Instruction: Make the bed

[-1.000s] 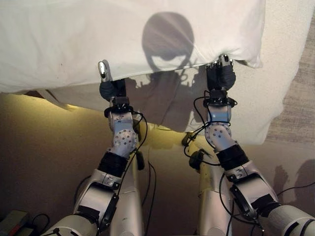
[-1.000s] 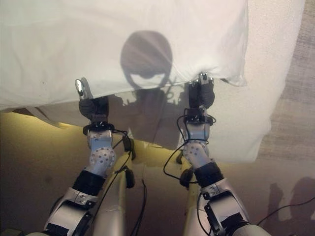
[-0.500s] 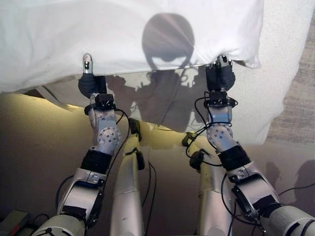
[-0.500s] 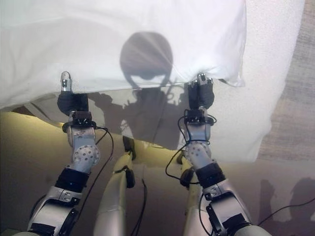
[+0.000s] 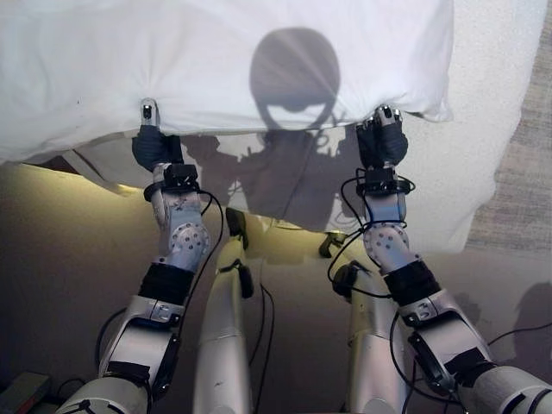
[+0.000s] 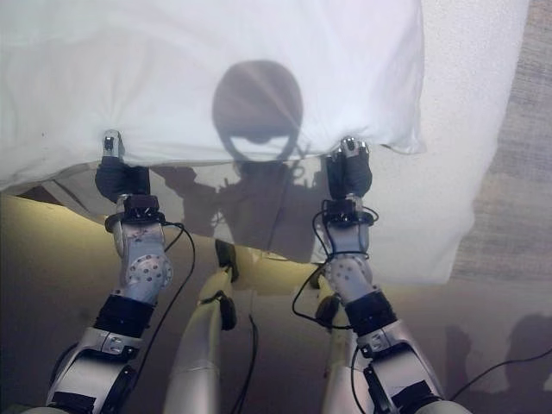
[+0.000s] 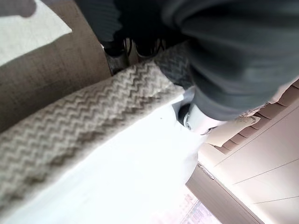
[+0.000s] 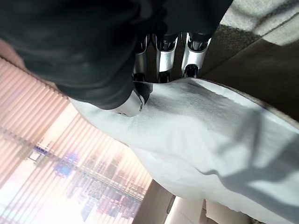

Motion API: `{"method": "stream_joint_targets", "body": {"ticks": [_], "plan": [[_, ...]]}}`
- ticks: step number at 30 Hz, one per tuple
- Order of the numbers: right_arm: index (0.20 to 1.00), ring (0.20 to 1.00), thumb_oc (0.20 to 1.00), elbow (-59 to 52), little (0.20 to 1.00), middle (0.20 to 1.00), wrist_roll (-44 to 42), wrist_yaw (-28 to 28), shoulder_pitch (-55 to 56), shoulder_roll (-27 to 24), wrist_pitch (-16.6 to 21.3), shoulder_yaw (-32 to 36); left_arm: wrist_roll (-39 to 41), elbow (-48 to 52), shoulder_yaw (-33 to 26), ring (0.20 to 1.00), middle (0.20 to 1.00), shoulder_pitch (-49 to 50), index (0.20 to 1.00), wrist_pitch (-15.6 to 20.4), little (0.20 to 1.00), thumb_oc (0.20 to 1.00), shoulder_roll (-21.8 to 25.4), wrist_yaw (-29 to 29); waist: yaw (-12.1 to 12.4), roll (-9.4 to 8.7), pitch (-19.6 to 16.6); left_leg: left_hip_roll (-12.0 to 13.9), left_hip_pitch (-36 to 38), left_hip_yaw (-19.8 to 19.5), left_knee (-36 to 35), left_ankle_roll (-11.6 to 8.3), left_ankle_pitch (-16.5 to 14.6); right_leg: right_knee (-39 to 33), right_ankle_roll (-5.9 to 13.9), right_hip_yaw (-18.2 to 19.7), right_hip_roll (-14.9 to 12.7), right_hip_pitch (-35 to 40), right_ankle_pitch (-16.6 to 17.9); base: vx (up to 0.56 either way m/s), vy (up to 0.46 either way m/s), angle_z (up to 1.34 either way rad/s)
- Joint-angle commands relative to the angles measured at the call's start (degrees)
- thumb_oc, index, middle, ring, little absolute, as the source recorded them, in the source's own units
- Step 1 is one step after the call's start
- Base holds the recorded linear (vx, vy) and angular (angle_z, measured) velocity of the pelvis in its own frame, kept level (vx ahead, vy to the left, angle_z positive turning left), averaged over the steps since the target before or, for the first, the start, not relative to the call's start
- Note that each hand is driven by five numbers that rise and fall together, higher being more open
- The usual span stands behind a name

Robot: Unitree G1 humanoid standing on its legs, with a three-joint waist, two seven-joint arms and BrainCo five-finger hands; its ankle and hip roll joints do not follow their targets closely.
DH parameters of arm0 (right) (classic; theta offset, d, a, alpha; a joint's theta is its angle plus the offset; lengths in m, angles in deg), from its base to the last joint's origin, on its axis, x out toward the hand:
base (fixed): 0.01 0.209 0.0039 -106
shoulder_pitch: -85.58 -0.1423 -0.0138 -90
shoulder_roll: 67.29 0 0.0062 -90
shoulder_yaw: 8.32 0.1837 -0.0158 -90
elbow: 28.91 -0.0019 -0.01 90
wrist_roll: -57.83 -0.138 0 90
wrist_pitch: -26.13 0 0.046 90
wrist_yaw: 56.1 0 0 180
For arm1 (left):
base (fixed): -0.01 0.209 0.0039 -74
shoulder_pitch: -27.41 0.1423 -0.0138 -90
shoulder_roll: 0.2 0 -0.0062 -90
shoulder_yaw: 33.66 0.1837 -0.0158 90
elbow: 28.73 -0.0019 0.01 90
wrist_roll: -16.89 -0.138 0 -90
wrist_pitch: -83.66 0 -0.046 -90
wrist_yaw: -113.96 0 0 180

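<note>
Sliding outward along the hem, the left hand (image 5: 153,145) is now pinching the white duvet (image 5: 216,60) wider apart from the right hand (image 5: 381,140), both sets of fingers clamping its lifted edge above the bed (image 5: 492,129), spreading it flatter.

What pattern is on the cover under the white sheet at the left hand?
A beige zigzag weave on the cover, clearest in the left wrist view.
</note>
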Motion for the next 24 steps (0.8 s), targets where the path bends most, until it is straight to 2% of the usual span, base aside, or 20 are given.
{"method": "stream_joint_targets", "body": {"ticks": [1,4,7,8,9,10,11,12,13,14,15,16,17,18,19,20,21,22,23,24], "plan": [[0.200,0.200,0.200,-5.70,0.200,0.200,1.36,0.25,5.92,-5.81,4.70,8.04,-2.78,3.70,-10.91,0.200,0.200,3.30,0.200,3.99,0.200,0.200,4.63,-0.13,0.58,1.86,-1.05,-1.72,3.92,0.53,2.36,0.00,-7.60,-0.57,6.84,4.44,-0.12,-0.86,5.33,0.00,0.032,0.01],[0.200,0.200,0.200,-6.51,0.200,0.200,1.83,0.80,7.08,-6.10,5.05,9.17,-3.73,4.53,-11.98,0.200,0.200,5.14,0.200,3.65,0.200,0.200,5.05,0.12,0.74,2.24,-1.05,-2.54,5.07,0.64,2.95,0.49,-8.27,0.01,7.25,5.10,-0.87,-0.33,5.82,-0.01,0.121,0.08],[0.200,0.200,0.200,-8.76,0.200,0.200,3.15,1.12,12.64,-6.53,4.46,11.20,-4.40,4.51,-12.45,0.200,0.200,8.66,0.200,2.63,0.200,0.200,4.10,1.40,-0.52,2.91,-1.05,-5.45,9.00,2.90,2.89,1.88,-9.64,0.22,9.65,8.53,-4.28,1.53,11.24,-0.01,0.259,0.16],[0.200,0.200,0.200,-8.85,0.200,0.200,3.19,1.17,12.74,-6.52,4.45,11.19,-4.38,4.50,-12.43,0.200,0.200,8.71,0.200,2.63,0.200,0.200,4.09,1.43,-0.51,2.87,-1.05,-5.51,9.13,2.96,2.76,1.91,-9.58,0.19,9.66,8.58,-4.31,1.58,11.28,-0.03,0.332,0.21],[0.200,0.200,0.200,-9.52,0.200,0.200,3.95,1.28,16.13,-5.62,4.34,12.48,-4.45,4.27,-13.40,0.200,0.200,10.89,0.200,2.11,0.200,0.200,4.93,2.00,-0.68,3.69,-1.05,-6.73,11.83,3.71,1.11,2.96,-9.26,4.50,9.84,9.60,-4.62,1.59,11.81,-0.04,0.396,0.18],[0.200,0.200,0.200,-9.79,0.200,0.200,3.98,1.06,16.85,-5.14,4.37,12.37,-4.22,4.78,-13.70,0.200,0.200,11.59,0.200,2.10,0.200,0.200,5.31,2.40,0.03,3.84,-1.05,-6.85,12.59,4.76,1.03,3.73,-9.12,9.10,9.81,7.26,-4.36,1.77,11.11,-0.04,0.518,0.20],[0.200,0.200,0.200,-9.98,0.200,0.200,4.12,1.00,18.62,-4.41,3.96,12.21,-3.84,6.66,-13.44,0.200,0.200,13.10,0.200,1.57,0.200,0.200,5.18,3.24,0.50,3.62,-1.05,-7.36,13.06,6.45,1.77,4.61,-9.81,15.59,9.53,5.31,-4.28,2.42,8.95,-0.04,0.348,0.08],[0.200,0.200,0.200,-9.87,0.200,0.200,4.35,0.77,19.82,-4.62,3.65,12.74,-4.47,7.48,-13.29,0.200,0.200,14.16,0.200,0.89,0.200,0.200,5.86,4.13,0.29,3.39,-1.05,-8.05,12.53,6.97,2.34,5.24,-9.59,17.69,9.24,4.23,-2.31,2.19,7.57,0.00,0.267,-0.11],[0.200,0.200,0.200,-9.30,0.200,0.200,4.68,0.58,21.91,-4.34,3.47,13.01,-6.27,8.03,-12.58,0.200,0.200,16.59,0.200,-0.15,0.200,0.200,5.75,4.56,-0.09,2.92,-1.05,-8.64,12.47,7.96,4.23,5.53,-10.31,19.51,8.93,2.11,1.59,2.02,4.57,-0.01,0.175,-0.22],[0.200,0.200,0.200,-9.37,0.200,0.200,5.44,0.06,22.96,-4.45,3.17,13.65,-7.03,8.20,-12.72,0.200,0.200,17.60,0.200,-0.43,0.200,0.200,5.60,4.89,0.02,2.11,-1.05,-9.39,12.32,8.89,5.20,5.22,-11.08,15.27,8.33,0.87,2.15,4.13,2.26,0.01,0.091,-0.31],[0.200,0.200,0.200,-9.49,0.200,0.200,5.52,0.04,23.31,-4.30,3.10,13.63,-7.15,8.35,-12.66,0.200,0.200,17.93,0.200,-0.49,0.200,0.200,5.60,4.85,0.10,2.15,-1.05,-9.08,12.63,8.78,5.37,5.00,-11.18,14.65,8.05,0.51,2.55,4.91,2.02,-0.06,-0.023,-0.25],[0.200,0.200,0.200,-8.44,0.200,0.200,6.23,0.18,25.18,-7.41,1.94,13.38,-8.37,9.66,-11.74,0.200,0.200,19.47,0.200,-1.92,0.200,0.200,6.41,6.26,0.59,2.07,-1.05,-8.04,11.09,9.18,10.65,1.73,-10.67,8.07,2.16,-0.19,4.46,9.38,-4.85,-0.07,-0.043,-0.08],[0.200,0.200,0.200,-8.53,0.200,0.200,6.35,-0.16,24.33,-7.86,2.08,12.39,-8.26,10.18,-11.49,0.200,0.200,19.82,0.200,-1.94,0.200,0.200,6.52,6.71,2.06,2.21,-1.05,-6.56,9.27,7.12,13.48,-1.40,-9.27,6.74,-0.54,-0.59,6.87,9.96,-6.78,-0.12,0.089,0.08],[0.200,0.200,0.200,-8.26,0.200,0.200,7.28,0.37,23.74,-8.65,1.78,11.70,-9.36,11.03,-11.55,0.200,0.200,20.98,0.200,-2.18,0.200,0.200,6.99,6.62,3.68,2.14,-1.05,-7.09,8.28,3.86,15.02,-2.66,-8.57,6.71,-0.65,-0.10,6.77,9.64,-6.58,-0.06,0.120,0.26],[0.200,0.200,0.200,-8.26,0.200,0.200,7.44,0.55,23.65,-8.61,1.76,11.68,-9.59,11.31,-11.58,0.200,0.200,21.10,0.200,-2.27,0.200,0.200,6.94,6.40,3.78,2.20,-1.05,-6.87,8.07,3.77,15.35,-2.84,-8.64,6.70,-0.74,-0.11,6.96,9.57,-6.55,-0.16,0.283,-0.41],[0.200,0.200,0.200,-8.35,0.200,0.200,9.08,1.51,24.05,-10.45,0.81,12.42,-11.10,12.38,-12.76,0.200,0.200,22.06,0.200,-2.69,0.200,0.200,8.25,5.02,3.86,1.20,-1.05,-3.56,7.80,-1.34,17.54,-2.18,-10.46,6.38,0.24,2.64,4.20,8.44,-5.04,-0.12,0.321,-0.72],[0.200,0.200,0.200,-8.45,0.200,0.200,9.50,1.75,24.78,-10.86,0.24,12.53,-11.29,12.90,-13.34,0.200,0.200,22.99,0.200,-3.03,0.200,0.200,8.83,4.93,3.01,0.92,-1.05,1.77,8.64,-3.62,17.27,-1.82,-11.10,7.56,1.31,3.73,2.00,7.41,-4.30,-0.13,0.329,-1.05],[0.200,0.200,0.200,-8.51,0.200,0.200,9.54,1.79,24.76,-10.83,0.21,12.46,-11.27,13.02,-13.48,0.200,0.200,23.10,0.200,-3.09,0.200,0.200,8.84,4.93,2.92,0.87,-1.05,1.74,8.59,-3.60,17.23,-1.77,-10.99,7.52,1.32,3.73,1.97,7.36,-4.15,-0.01,0.594,-0.50],[0.200,0.200,0.200,-7.21,0.200,0.200,12.37,3.59,25.74,-12.62,-1.07,12.38,-14.27,12.84,-12.79,0.200,0.200,24.11,0.200,-3.90,0.200,0.200,12.14,4.42,1.90,1.11,-1.05,8.93,12.52,-7.47,9.62,-2.84,-7.29,7.20,3.60,6.85,-2.17,6.80,-2.13,0.01,0.702,-0.26],[0.200,0.200,0.200,-7.12,0.200,0.200,13.60,4.61,26.66,-13.47,-1.45,12.25,-14.94,12.99,-12.45,0.200,0.200,24.41,0.200,-4.19,0.200,0.200,13.37,4.28,1.46,1.57,-1.05,10.26,14.95,-8.13,4.51,-4.38,-4.43,7.06,4.70,9.42,-3.78,7.09,-0.95,0.02,0.909,-0.14]]}}
